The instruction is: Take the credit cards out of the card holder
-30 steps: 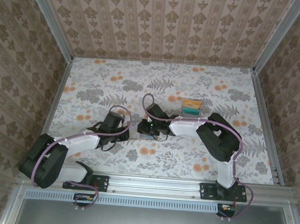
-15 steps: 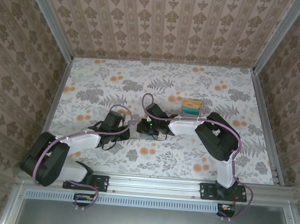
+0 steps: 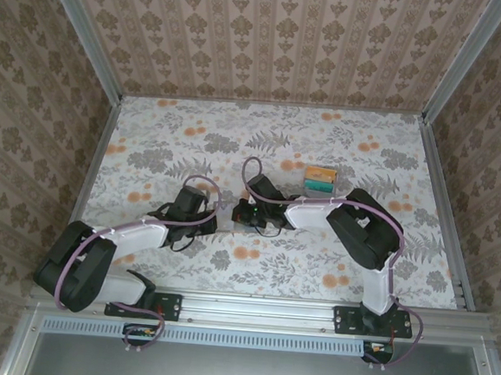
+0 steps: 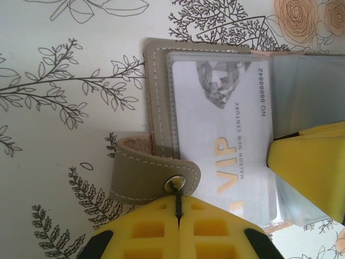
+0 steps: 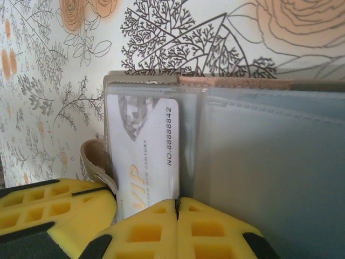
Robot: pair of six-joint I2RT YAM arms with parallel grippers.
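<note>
Holder [image 4: 159, 102] is lying open and flat on the table [image 3: 332, 255], mid-table between the two arms, inside facing up. One card [image 4: 226, 140] is sitting in the clear sleeve of the left panel, pale with yellow VIP lettering, not out yet. Left gripper [image 4: 177, 208] is sitting at the strap [image 4: 143, 175] with its fingers together, tips right on the snap. My read is that it's anchoring the holder so it can't slide when the card gets tugged; whether the strap is pinched or just pressed down, I can't tell. Right gripper [image 5: 177, 208] is coming in from the other side, fingers also closed together, tips at the card's lower edge beside the fold. That looks like a bite on the card edge for a pull straight out of the sleeve, but the wrist view isn't showing whether card, sleeve film or nothing is between the pads. Risk I'm seeing: if it's gripping film too, the whole holder is going to lift instead of the card slipping free. The two grippers are working just beside each other, so clearance is tight. A box [image 3: 321, 177] of coloured cards is sitting further back on the right, well apart — not part of this. The table cloth is showing a floral print in grey and orange, and patterned walls [image 3: 271, 33] are enclosing the cell on three sides.
</note>
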